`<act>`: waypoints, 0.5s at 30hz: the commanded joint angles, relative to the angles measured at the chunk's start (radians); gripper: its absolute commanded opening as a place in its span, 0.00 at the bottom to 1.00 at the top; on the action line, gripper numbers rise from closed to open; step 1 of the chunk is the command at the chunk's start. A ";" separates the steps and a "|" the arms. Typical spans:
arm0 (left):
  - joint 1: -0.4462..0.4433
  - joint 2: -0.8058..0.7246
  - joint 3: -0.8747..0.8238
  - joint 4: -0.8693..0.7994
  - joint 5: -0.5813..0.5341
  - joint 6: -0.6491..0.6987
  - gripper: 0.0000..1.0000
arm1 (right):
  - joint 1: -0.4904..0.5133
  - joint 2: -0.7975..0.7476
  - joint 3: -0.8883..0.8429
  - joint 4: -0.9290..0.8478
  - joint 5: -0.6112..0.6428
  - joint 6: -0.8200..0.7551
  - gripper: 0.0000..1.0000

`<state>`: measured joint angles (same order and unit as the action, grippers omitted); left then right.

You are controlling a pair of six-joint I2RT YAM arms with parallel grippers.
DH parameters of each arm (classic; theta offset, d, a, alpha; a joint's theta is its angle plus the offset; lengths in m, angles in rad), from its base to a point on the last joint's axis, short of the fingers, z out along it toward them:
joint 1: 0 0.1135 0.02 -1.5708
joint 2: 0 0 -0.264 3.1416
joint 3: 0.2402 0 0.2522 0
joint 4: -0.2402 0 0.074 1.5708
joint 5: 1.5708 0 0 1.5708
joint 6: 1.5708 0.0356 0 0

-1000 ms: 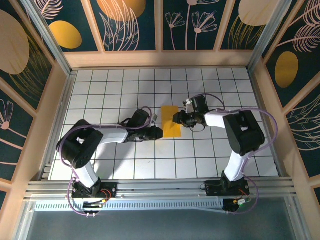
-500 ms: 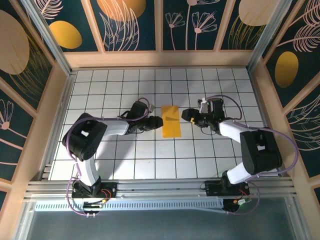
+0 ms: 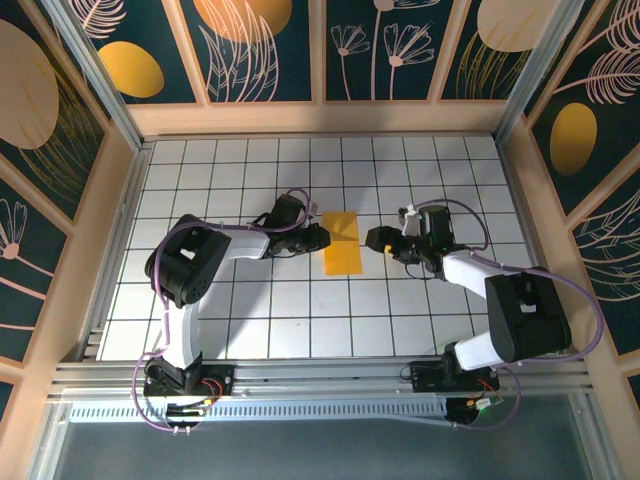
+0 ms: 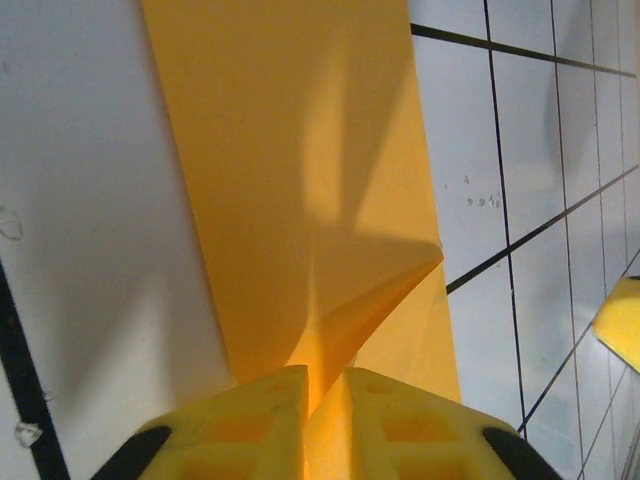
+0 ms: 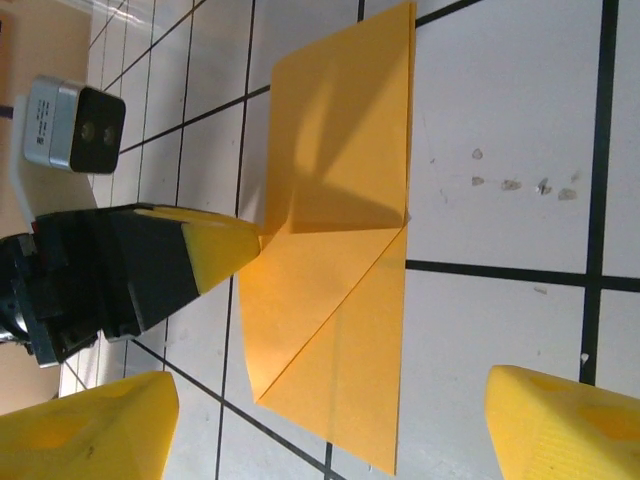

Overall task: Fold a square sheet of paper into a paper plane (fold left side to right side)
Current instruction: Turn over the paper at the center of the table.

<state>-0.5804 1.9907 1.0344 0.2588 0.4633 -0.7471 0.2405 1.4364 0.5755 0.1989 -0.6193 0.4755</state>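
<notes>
**Left pincer clamped on the sheet, right pincer wide apart**

My left pincer (image 4: 322,385) was pressed together on the left edge of the square sheet of paper (image 3: 341,243), the yellow-orange paper running in between its two yellow fingertips (image 4: 250,420). Where I pinched it, the paper rose off the surface in a small ridge. My right pincer (image 3: 376,238) stood just beside the sheet's right edge with its fingers (image 5: 560,420) far apart, holding nothing and touching nothing.

The sheet lay near the middle of the desk (image 3: 250,330), a little nearer the far edge than the near one. It was doubled into a narrow upright rectangle, and the right wrist view showed a diagonal crease and a triangular flap across it.

The desk was white, ruled into square tiles by dark lines, with a few small marks on it to the right of the paper. Pale wooden borders framed it, and a metal rail (image 3: 320,378) ran along its near edge. Dark teal wall panels (image 3: 375,50) stood around it, printed with big yellow-orange ovals and pale line-drawn plants.
</notes>
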 commanded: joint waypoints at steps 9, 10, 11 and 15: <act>0.007 -0.120 -0.141 0.175 -0.015 -0.069 0.03 | 0.065 0.079 0.022 0.169 -0.093 0.038 0.72; 0.007 -0.132 -0.156 0.190 -0.018 -0.077 0.03 | 0.075 0.092 0.031 0.178 -0.085 0.045 0.73; 0.007 -0.141 -0.168 0.203 -0.020 -0.082 0.03 | 0.083 0.107 0.041 0.187 -0.079 0.051 0.73; 0.007 -0.184 -0.209 0.231 -0.037 -0.086 0.03 | 0.100 0.164 0.078 0.226 -0.073 0.075 0.74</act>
<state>-0.5804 1.8557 0.8547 0.4152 0.4438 -0.8139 0.3298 1.5658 0.6102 0.3515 -0.6895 0.5236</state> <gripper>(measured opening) 0.044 0.741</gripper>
